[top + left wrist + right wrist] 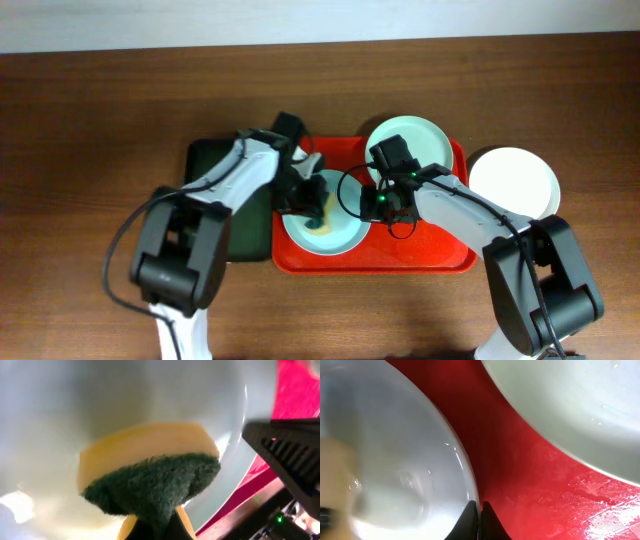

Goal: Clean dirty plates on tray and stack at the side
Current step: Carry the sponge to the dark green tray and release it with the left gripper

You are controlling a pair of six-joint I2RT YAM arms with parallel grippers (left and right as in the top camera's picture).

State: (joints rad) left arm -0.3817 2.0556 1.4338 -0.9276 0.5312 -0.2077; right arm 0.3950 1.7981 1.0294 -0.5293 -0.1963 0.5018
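From above, the whole layout shows: a brown wooden table (90,120) against a pale wall (300,20), with the red tray (430,255) in the middle, a dark green tray (205,160) just beside its left edge, and the white plate (515,180) sitting on the bare wood just off the red tray's right side. Two mint plates lie in the red tray, the near mint plate (340,235) at its front left and the far mint plate (405,140) at its back right, apart from each other. The left gripper (303,197) reaches in over the near mint plate, and the right gripper (480,519) comes down between the two plates. The left wrist view shows the sponge (150,467), yellow with a dark green scouring face. It is pinched at its lower end by the clamped left fingers and pressed against the pale inside of the near mint plate, with the red tray floor and a black part of the right arm (290,455) off to the right. Only the right wrist view shows that arm's fingers drawn together, their tips at the wet, glistening tray floor right at the rim of the near mint plate, which fills the left side. The far mint plate curves across the upper right. Whether the tips touch the rim cannot be told. A blurred yellowish shape sits at the far left edge.
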